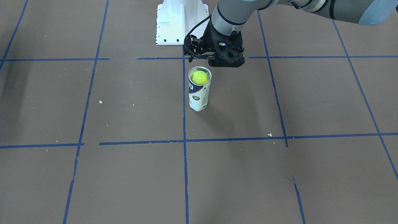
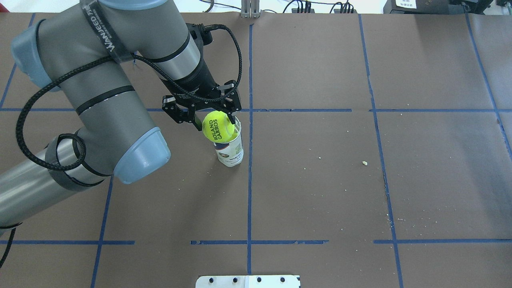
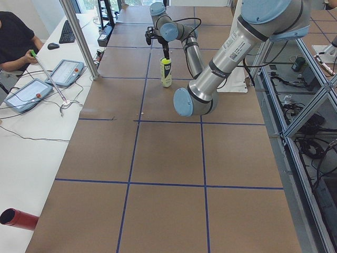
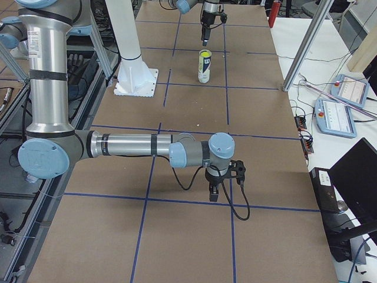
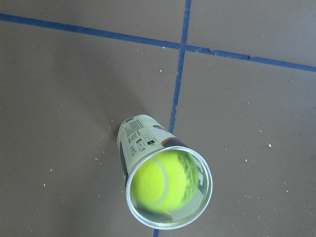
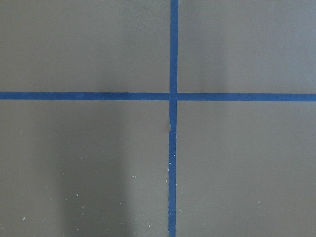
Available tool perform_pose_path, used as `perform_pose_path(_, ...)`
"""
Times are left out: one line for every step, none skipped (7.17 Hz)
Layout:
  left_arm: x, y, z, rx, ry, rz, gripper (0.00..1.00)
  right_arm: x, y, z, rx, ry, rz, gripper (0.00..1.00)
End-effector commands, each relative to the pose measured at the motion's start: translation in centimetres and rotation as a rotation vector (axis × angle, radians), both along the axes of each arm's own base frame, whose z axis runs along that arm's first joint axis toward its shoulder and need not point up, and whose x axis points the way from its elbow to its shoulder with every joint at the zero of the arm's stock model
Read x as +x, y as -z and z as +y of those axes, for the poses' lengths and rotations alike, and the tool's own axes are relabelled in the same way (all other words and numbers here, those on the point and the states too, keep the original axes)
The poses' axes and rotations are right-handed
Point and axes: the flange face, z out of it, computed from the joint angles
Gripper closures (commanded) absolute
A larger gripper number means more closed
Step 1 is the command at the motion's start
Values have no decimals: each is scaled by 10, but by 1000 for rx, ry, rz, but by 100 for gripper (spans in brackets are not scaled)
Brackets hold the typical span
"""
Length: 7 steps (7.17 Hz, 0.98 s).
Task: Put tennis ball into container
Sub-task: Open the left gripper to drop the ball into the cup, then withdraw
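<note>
Now the ball (image 1: 199, 77) sits in the mouth of the upright can (image 1: 198, 99); the left end effector (image 1: 226, 63) hovers just above, jaws spread.

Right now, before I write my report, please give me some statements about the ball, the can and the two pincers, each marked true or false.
1. The tennis ball sits in the mouth of the container. True.
2. The container lies on its side. False: it stands upright on the table, beside a blue tape line.
3. The left pincer is shut on the ball. False: it hovers open above the container, apart from the ball.
4. The right pincer is far from the container. True: its wrist view shows only table and tape.
5. A second ball lies on the table. False: only one ball shows.
</note>
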Motion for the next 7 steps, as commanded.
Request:
perform_pose_path(-2,1,3,-2,-7,8,0,0,0,0,0,0,0,0)
perform_pose_path(-6,-7,3,1,-4,2,0,0,0,0,0,0,0,0)
perform_pose_path(-26,-26,3,4,15,-5,0,0,0,0,0,0,0,0)
perform_pose_path(-60,-45,3,9,61,-9,0,0,0,0,0,0,0,0)
perform_pose_path(-85,-80,-12,45,69,-39,0,0,0,0,0,0,0,0)
perform_pose_path(-121,-123,-37,196,6,-74,0,0,0,0,0,0,0,0)
perform_pose_path(-155,-161,-55,257,-15,-110,0,0,0,0,0,0,0,0)
